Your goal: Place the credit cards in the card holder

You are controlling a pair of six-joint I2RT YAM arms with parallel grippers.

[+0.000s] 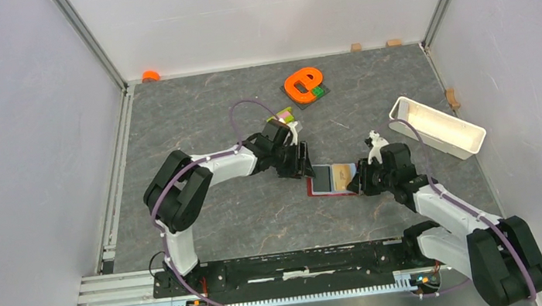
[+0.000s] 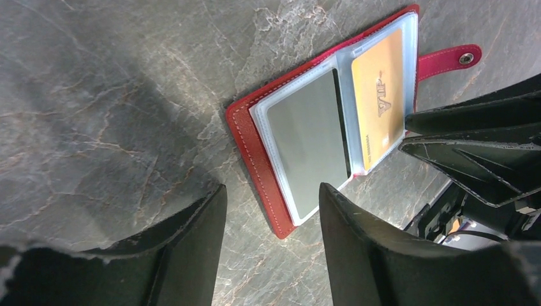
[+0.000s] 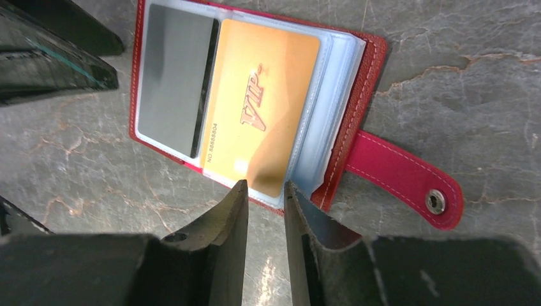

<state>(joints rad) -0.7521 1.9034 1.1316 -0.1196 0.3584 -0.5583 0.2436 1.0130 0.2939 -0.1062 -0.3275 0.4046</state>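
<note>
Top view: you look steeply down on the whole table [image 1: 208, 114]; both close wrist views share the open wallet [image 2: 306, 134], seen from opposite sides.

The top view is bright and evenly lit from overhead. The grey marbled tabletop [image 1: 208, 114] carries only soft, faint shadows, and its detail is small but sharp. In the left wrist view a broad dim shadow lies across the left of the stone. The clear sleeves of the dark-red leather-like folding card holder [image 2: 241, 137] give off a dull grey sheen. The black fingers [image 2: 191, 248] of the left gripper [image 2: 271, 188] blur close to the lens. In the right wrist view the orange-gold flat credit card [image 3: 261, 95] darkens near its lower edge, perhaps shaded by the fingers [image 3: 223, 236] of the right gripper [image 3: 265, 186].
</note>
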